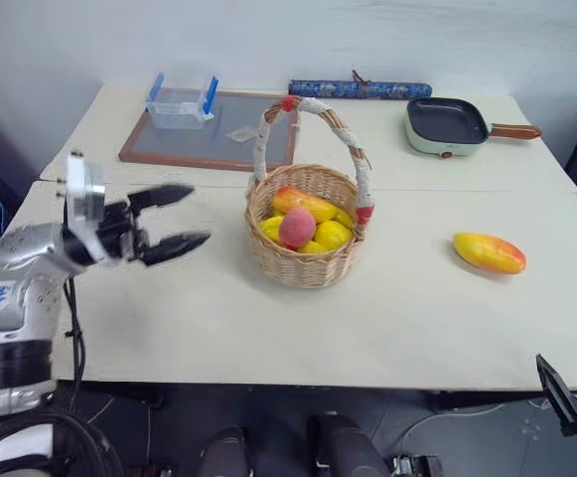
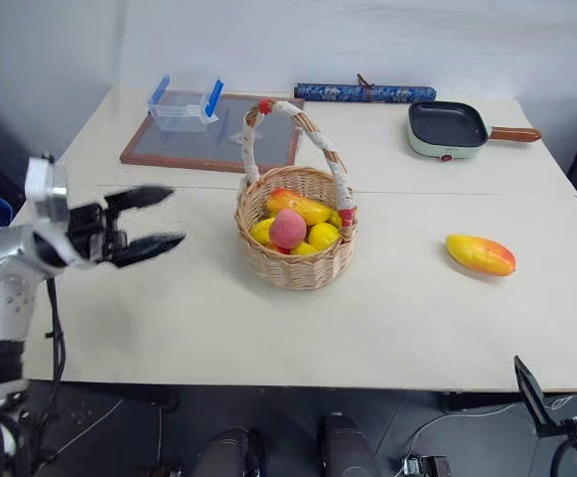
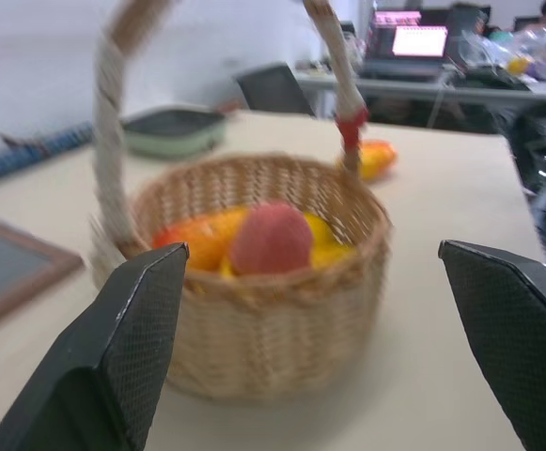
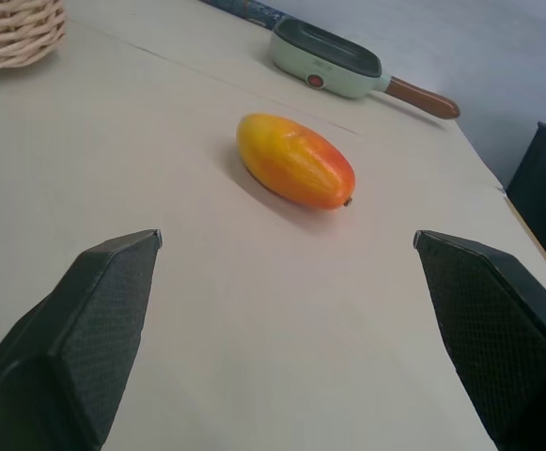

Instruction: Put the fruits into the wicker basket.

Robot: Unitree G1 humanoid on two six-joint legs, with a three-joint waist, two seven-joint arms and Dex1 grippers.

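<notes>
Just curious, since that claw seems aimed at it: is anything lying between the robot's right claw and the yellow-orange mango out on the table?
Nothing: the right wrist view shows only bare beige tabletop between the open right gripper and the elongated yellow-orange mango.

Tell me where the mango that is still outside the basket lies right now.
In the left eye view the mango lies on the table on the robot's right, apart from the wicker basket and nearer the robot than the green frying pan.

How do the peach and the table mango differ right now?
The peach is small, round and pink-red; the mango is long, yellow-orange with a red blush. The peach sits in the basket on other fruit; the mango lies alone on the table, to the basket's right. Neither is held.
</notes>
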